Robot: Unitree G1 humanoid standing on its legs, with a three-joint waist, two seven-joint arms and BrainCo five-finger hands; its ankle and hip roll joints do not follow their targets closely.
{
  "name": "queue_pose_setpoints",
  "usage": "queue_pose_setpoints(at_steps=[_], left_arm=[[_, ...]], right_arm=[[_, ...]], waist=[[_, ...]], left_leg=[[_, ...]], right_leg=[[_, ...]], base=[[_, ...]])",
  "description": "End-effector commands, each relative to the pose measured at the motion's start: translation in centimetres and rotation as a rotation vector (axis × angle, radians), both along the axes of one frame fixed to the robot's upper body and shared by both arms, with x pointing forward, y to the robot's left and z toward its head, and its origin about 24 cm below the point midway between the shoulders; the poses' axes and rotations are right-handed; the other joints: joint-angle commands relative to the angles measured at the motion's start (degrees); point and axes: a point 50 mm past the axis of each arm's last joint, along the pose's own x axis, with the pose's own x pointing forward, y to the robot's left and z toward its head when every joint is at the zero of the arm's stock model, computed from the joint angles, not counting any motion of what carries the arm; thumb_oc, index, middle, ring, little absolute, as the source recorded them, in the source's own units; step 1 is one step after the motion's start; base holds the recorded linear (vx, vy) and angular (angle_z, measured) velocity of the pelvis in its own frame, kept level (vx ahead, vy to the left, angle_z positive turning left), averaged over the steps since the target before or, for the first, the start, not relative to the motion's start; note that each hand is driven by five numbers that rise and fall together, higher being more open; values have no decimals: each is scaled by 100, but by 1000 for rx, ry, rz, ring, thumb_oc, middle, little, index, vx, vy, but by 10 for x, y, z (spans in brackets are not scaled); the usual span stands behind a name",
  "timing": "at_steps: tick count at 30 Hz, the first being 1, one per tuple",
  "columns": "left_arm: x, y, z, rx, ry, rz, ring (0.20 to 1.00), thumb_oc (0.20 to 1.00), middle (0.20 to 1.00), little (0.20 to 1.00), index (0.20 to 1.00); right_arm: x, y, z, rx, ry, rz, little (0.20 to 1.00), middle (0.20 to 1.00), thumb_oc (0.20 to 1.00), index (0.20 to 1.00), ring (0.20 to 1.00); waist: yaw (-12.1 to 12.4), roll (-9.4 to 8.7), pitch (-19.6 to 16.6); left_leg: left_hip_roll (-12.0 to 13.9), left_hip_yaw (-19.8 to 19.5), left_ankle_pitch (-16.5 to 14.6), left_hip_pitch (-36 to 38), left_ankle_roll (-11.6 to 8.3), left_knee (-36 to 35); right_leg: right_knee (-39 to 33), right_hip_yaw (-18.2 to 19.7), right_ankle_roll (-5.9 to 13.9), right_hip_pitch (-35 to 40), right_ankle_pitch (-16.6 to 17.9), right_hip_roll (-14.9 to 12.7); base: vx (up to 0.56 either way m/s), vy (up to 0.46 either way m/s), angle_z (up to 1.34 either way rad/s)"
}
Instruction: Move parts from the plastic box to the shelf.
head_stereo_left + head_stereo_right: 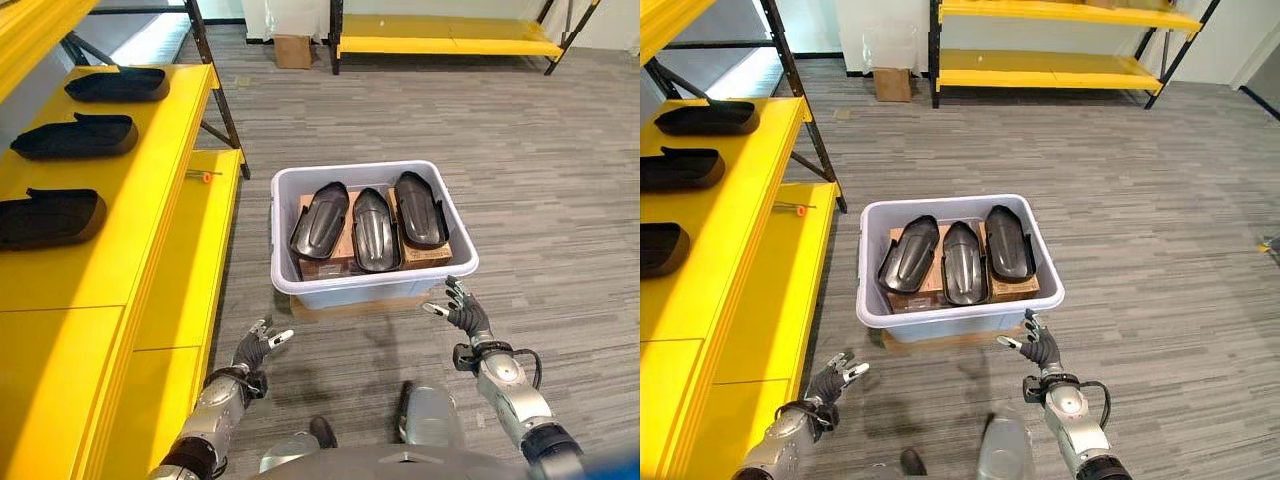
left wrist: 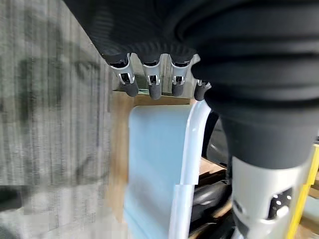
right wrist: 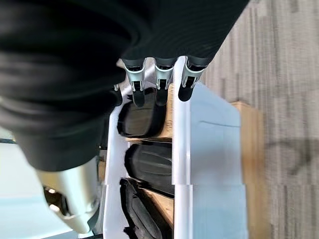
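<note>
A pale plastic box (image 1: 372,285) stands on the carpet in front of me, on a flat cardboard sheet. Three black curved parts (image 1: 376,228) lie side by side in it on cardboard. Three more black parts (image 1: 75,135) rest on the yellow shelf (image 1: 120,250) to my left. My left hand (image 1: 260,346) hovers open near the box's near left corner, holding nothing. My right hand (image 1: 463,307) hovers open just past the near right corner, also empty. In the right wrist view the fingers (image 3: 158,84) hang above the box rim (image 3: 181,164) and the parts (image 3: 149,164).
A lower yellow shelf board (image 1: 190,290) runs along the left beside the box, with a small orange-tipped tool (image 1: 205,177) on it. Another yellow rack (image 1: 450,35) and a cardboard carton (image 1: 292,50) stand at the far wall. Grey carpet surrounds the box.
</note>
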Motion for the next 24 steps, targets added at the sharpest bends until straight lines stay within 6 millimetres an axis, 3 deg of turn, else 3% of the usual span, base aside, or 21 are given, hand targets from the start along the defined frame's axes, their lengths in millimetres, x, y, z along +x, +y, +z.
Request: queue_pose_setpoints(at_steps=[1, 4, 5, 10, 12, 14, 18, 24], left_arm=[[11, -9, 11, -2, -76, -38, 1000, 1000, 1000, 1000, 1000], [8, -13, 10, 16, -80, -94, 1000, 1000, 1000, 1000, 1000], [5, -14, 9, 19, -79, -107, 1000, 1000, 1000, 1000, 1000], [4, -17, 8, -1, -72, -97, 1000, 1000, 1000, 1000, 1000], [2, -21, 7, -30, -70, -89, 1000, 1000, 1000, 1000, 1000], [1, -22, 6, -33, -66, -91, 1000, 1000, 1000, 1000, 1000], [0, -26, 6, -58, -69, -84, 1000, 1000, 1000, 1000, 1000], [2, -28, 8, -84, -78, -72, 1000, 1000, 1000, 1000, 1000]], right_arm=[[11, -9, 15, -10, -98, -25, 1000, 1000, 1000, 1000, 1000], [9, -10, 12, -3, -85, -74, 1000, 1000, 1000, 1000, 1000], [7, -12, 10, -11, -77, -84, 1000, 1000, 1000, 1000, 1000], [1, -15, 1, -25, -19, -144, 1000, 1000, 1000, 1000, 1000], [-1, -21, -2, -53, 9, -178, 1000, 1000, 1000, 1000, 1000], [-2, -23, -3, -57, 20, -188, 1000, 1000, 1000, 1000, 1000], [-7, -31, -8, -107, 65, -205, 1000, 1000, 1000, 1000, 1000], [-11, -39, -9, -123, 86, -247, 1000, 1000, 1000, 1000, 1000]], waist=[[-68, -13, 72], [-80, -62, 171], [-81, -71, 145], [-34, -157, -10], [-40, -154, -119], [-50, -147, -140], [-166, -93, -227], [-256, -50, -264]], left_leg=[[170, -644, -316, -64, -205, 161], [315, -697, -318, 26, -279, 179], [365, -639, -360, 89, -347, 166], [406, -418, -423, 115, -428, 377], [453, -277, -500, 132, -433, 554], [468, -259, -518, 134, -431, 592], [589, -57, -621, 191, -458, 850], [635, 65, -698, 169, -465, 1066]], right_leg=[[-1237, 391, 204, 576, 1465, -46], [-1745, 624, 247, 354, 1739, -166], [-2017, 510, 316, 692, 1578, -70], [-2175, 103, 281, 1198, 1501, 12], [-2105, -79, 154, 1325, 1167, 127], [-2072, -97, 117, 1342, 1093, 156], [-1877, -135, -160, 1408, 742, 348], [-1840, -134, -292, 1444, 638, 444]], base=[[258, -303, 35], [216, -279, 43], [176, -189, 43], [247, -221, 22], [294, -212, -30], [197, -147, -35], [206, -161, 4], [124, -113, -3]])
